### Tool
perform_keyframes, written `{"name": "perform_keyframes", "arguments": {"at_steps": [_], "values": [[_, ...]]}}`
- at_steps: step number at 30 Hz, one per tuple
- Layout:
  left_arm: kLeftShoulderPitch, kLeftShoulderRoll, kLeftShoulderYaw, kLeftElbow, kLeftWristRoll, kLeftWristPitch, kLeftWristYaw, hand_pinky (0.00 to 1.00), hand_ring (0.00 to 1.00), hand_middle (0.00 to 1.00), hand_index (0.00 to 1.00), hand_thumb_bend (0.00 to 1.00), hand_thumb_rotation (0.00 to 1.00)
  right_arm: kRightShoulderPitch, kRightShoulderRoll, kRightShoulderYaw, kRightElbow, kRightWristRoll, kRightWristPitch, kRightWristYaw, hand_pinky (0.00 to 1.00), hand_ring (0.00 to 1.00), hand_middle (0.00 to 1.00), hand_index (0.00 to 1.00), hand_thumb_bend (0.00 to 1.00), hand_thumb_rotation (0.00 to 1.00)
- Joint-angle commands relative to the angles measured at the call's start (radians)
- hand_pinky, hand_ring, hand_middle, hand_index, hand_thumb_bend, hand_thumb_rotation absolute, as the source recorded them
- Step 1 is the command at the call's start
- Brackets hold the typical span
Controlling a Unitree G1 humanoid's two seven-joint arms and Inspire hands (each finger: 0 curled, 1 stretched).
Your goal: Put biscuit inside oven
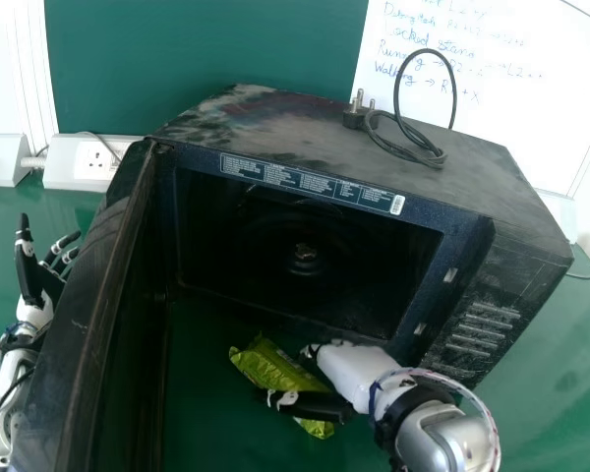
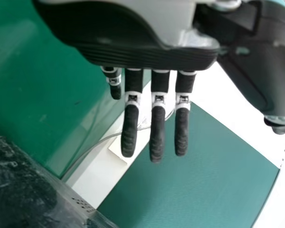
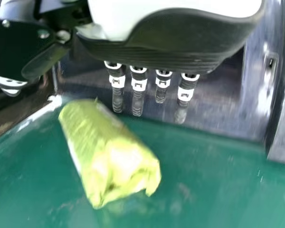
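Note:
My right hand (image 1: 354, 372) is over the green table just in front of the oven's opening, open above the biscuit packet (image 1: 265, 366). The packet is yellow-green and lies on the table between the open door and the hand. In the right wrist view, the hand (image 3: 156, 40) has its fingers extended, and the packet (image 3: 109, 149) lies apart from them. The black oven (image 1: 374, 177) stands with its door (image 1: 88, 315) swung wide and its cavity dark. Left of the door is my left hand (image 1: 44, 280); in the left wrist view this hand (image 2: 147, 54) is open and holds nothing.
A black power cable (image 1: 408, 147) with its plug rests on top of the oven. White socket boxes (image 1: 79, 175) stand behind at the left, and a whiteboard (image 1: 511, 98) is at the back right. The door's upright panel stands between my two hands.

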Motion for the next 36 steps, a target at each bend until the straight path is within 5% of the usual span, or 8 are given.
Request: {"name": "perform_keyframes", "arguments": {"at_steps": [1,8,14,23,36], "values": [[0.000,0.008,0.000,-0.007,0.003,0.008,0.000,0.27,0.33,0.43,0.49,0.52,0.09,0.023,0.033,-0.001,-0.017,-0.057,-0.039,-0.012,0.86,0.92,0.94,0.94,0.94,0.63],[-0.003,0.007,0.001,-0.006,0.000,0.011,-0.002,0.26,0.33,0.43,0.49,0.52,0.09,0.107,0.168,0.082,0.014,-0.360,-0.195,-0.072,0.84,0.92,0.95,0.94,0.97,0.61],[-0.004,0.004,0.001,-0.011,-0.004,0.014,0.001,0.26,0.33,0.43,0.49,0.52,0.09,0.159,0.265,0.096,0.067,-0.494,-0.302,-0.125,0.84,0.93,0.95,0.95,0.97,0.56],[-0.006,0.003,0.005,-0.011,-0.011,0.017,-0.002,0.25,0.33,0.43,0.49,0.52,0.09,0.173,0.328,0.071,0.132,-0.571,-0.389,-0.171,0.86,0.92,0.96,0.94,0.96,0.56],[-0.005,0.006,0.009,-0.013,-0.020,0.019,-0.013,0.25,0.33,0.43,0.49,0.52,0.09,0.153,0.323,0.019,0.207,-0.524,-0.454,-0.230,0.80,0.88,0.93,0.92,0.95,0.54]]}}
